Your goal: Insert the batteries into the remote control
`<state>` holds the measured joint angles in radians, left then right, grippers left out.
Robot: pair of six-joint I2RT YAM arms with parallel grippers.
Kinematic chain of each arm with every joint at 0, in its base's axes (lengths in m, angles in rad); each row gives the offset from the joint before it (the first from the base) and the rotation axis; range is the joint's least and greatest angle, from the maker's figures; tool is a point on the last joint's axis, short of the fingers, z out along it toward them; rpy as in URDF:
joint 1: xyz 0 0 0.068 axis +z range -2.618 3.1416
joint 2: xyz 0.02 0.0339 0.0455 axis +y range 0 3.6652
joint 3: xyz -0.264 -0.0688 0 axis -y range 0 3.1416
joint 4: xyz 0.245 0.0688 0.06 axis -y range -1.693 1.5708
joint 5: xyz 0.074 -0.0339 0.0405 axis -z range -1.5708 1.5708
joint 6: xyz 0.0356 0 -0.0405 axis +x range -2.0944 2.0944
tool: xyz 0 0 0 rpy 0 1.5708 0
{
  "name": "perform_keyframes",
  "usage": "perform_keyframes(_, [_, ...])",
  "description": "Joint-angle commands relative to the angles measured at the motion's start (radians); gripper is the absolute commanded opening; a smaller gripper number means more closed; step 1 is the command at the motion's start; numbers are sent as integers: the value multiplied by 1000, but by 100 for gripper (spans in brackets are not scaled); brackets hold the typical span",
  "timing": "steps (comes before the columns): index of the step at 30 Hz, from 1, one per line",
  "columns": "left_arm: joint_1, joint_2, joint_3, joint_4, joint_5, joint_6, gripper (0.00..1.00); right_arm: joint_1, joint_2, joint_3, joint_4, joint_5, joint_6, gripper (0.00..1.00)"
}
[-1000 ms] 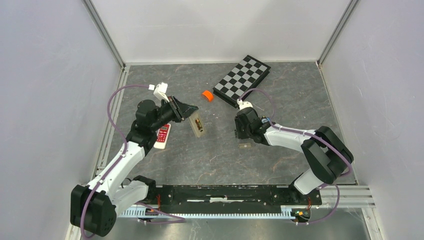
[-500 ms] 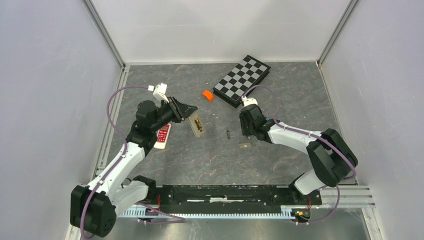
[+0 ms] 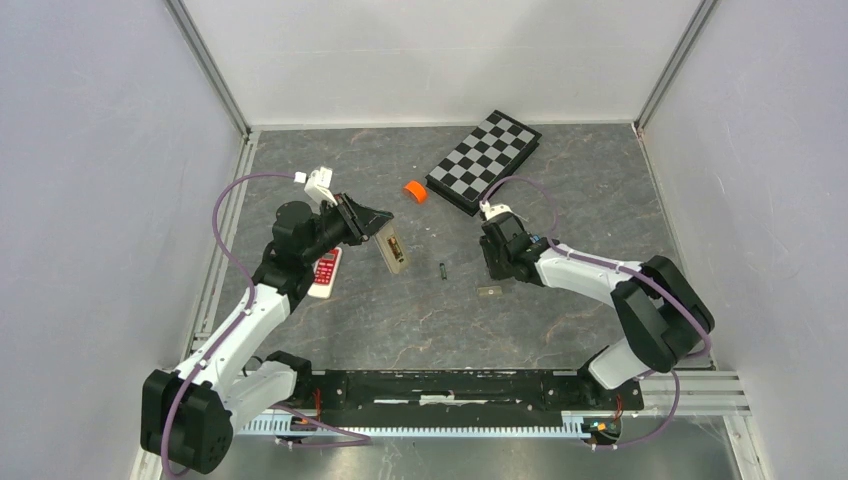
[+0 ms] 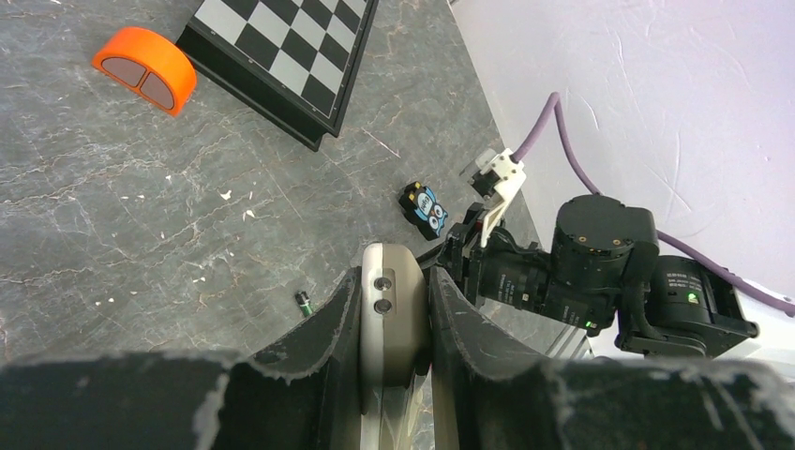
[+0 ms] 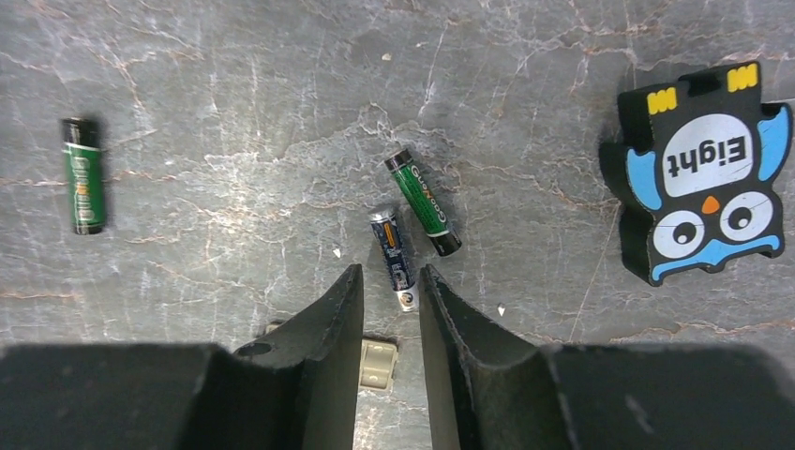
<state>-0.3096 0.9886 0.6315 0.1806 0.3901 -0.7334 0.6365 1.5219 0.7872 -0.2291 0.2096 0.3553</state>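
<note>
starting nearest you, what sits under your right gripper (image 5: 390, 274)?

your right jaws stand a little apart and hold nothing. a small beige cover (image 5: 375, 361) lies flat on the worktop (image 5: 234, 84) below them. just past the tips lies a blue battery (image 5: 394, 258). a green battery (image 5: 424, 202) lies just beside it, not touching.

any other cells?

a second green battery (image 5: 84, 175) lies alone, well apart from that pair, on the worktop between your two arms. on the pair's other side sits a blue-and-black owl block (image 5: 703, 178).

and your left gripper (image 4: 394, 281)?

your left jaws are closed on a beige remote (image 3: 393, 250). they hold it tilted, off the worktop, with one end poking out past the tips. a dark recess shows on its face in the top view. a red-and-white calculator (image 3: 325, 270) lies flat beneath that arm.

farther out?

an orange roll (image 3: 415, 190), then a chessboard (image 3: 485, 160) near the back wall.
</note>
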Motion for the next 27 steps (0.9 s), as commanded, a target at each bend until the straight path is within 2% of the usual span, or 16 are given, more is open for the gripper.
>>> perform_keyframes(1, [2, -8, 4, 34, -24, 28, 2, -2, 35, 23, -1, 5, -11, 33])
perform_keyframes(5, [1, -13, 5, 31, -27, 30, 2, -3, 68, 25, 0, -1, -12, 30])
perform_keyframes(8, [2, -12, 5, 30, -27, 31, 2, -2, 77, 18, 5, 3, -16, 24])
perform_keyframes(12, [1, -14, 5, 30, -28, 32, 2, -3, 55, -6, 40, 39, -38, 3])
perform_keyframes(13, [1, -15, 6, 30, -28, 32, 2, 0, 41, -13, 60, 41, -53, 0])
perform_keyframes(15, [2, -18, 6, 30, -29, 32, 2, -1, -3, -41, 124, 16, -80, 0])
perform_keyframes(17, [3, -18, 7, 28, -32, 31, 2, 0, -49, -59, 181, -44, -111, 0])
perform_keyframes(22, [1, -16, 4, 28, -37, 21, 2, 3, -200, -142, 419, -304, -164, 0])
perform_keyframes(27, [1, 2, -10, 85, -7, -14, 2, 20, -368, -195, 614, -501, -194, 0])
